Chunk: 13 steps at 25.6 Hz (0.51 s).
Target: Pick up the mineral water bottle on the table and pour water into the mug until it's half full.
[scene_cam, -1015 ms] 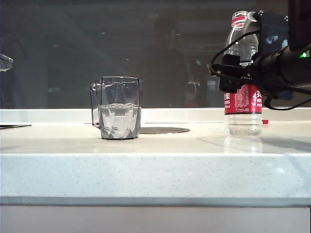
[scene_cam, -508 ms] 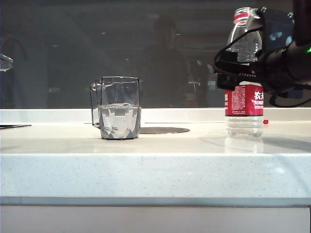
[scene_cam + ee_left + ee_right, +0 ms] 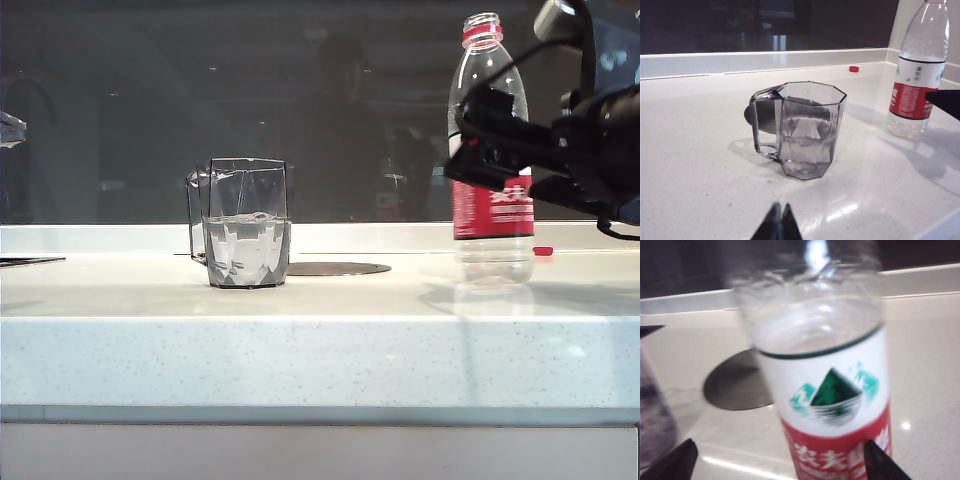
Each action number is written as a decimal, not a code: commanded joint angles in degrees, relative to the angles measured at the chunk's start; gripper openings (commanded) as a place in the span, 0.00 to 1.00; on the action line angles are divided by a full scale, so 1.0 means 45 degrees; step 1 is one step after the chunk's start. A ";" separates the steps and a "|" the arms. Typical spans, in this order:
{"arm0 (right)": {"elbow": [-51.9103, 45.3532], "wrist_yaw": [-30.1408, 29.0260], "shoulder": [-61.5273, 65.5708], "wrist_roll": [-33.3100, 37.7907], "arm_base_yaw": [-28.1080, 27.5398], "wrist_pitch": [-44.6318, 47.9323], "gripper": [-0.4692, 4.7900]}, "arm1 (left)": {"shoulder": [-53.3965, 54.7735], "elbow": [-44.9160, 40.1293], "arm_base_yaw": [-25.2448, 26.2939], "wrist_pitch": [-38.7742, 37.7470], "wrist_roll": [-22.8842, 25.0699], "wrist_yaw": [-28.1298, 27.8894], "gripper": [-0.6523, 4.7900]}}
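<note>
Water (image 3: 802, 150), clear and colourless, fills roughly the lower half of the clear grey-tinted faceted mug (image 3: 247, 222), which stands upright on the wide white speckled stone-like table (image 3: 320, 355), towards the left of the exterior view, with its side handle (image 3: 762, 122) turned to the back left. Just behind the mug a dark round disc (image 3: 336, 268) lies flat in the tabletop.

Well apart from the mug, on the right, the tall clear plastic mineral water bottle (image 3: 490, 160) stands upright on the table, uncapped, its red neck ring at the top and its red-and-white label around the middle; only a little water shows at its base. A small red cap (image 3: 542, 251) lies on the table just beside the bottle, towards the back wall.

The right gripper (image 3: 780, 460) sits level with the bottle's label, its dark fingertips (image 3: 880, 465) spread wide to either side of the bottle with a gap showing only at the left, so it grips nothing. In the exterior view its black arm reaches in from the right edge, in front of the label.

The left gripper (image 3: 778, 222) hangs over the table in front of the mug, near it without touching, its two dark tips pressed together and empty.
</note>
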 commanded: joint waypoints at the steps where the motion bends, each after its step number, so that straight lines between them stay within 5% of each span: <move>1: -0.0554 0.1919 -0.0792 0.0039 0.0952 0.0185 1.00 | -0.0005 0.0039 0.0520 0.0117 0.0019 0.0209 0.11; 5: -0.1336 0.4760 -0.1938 -0.0194 0.2458 0.0189 1.00 | -0.0005 0.0034 0.2191 0.0107 0.0019 0.0228 0.11; 8: -0.1360 0.4891 -0.2642 -0.0194 0.3546 0.0233 1.00 | -0.0005 0.0034 0.3623 0.0107 0.0019 0.0238 0.11; 11: -0.1360 0.4891 -0.3206 -0.0204 0.4507 0.0282 0.79 | -0.0005 0.0039 0.4979 0.0112 0.0015 0.0253 0.11; 13: -0.1409 0.4906 -0.3808 -0.0267 0.5168 0.0180 0.76 | -0.0005 0.0034 0.6086 0.0107 0.0019 0.0238 0.11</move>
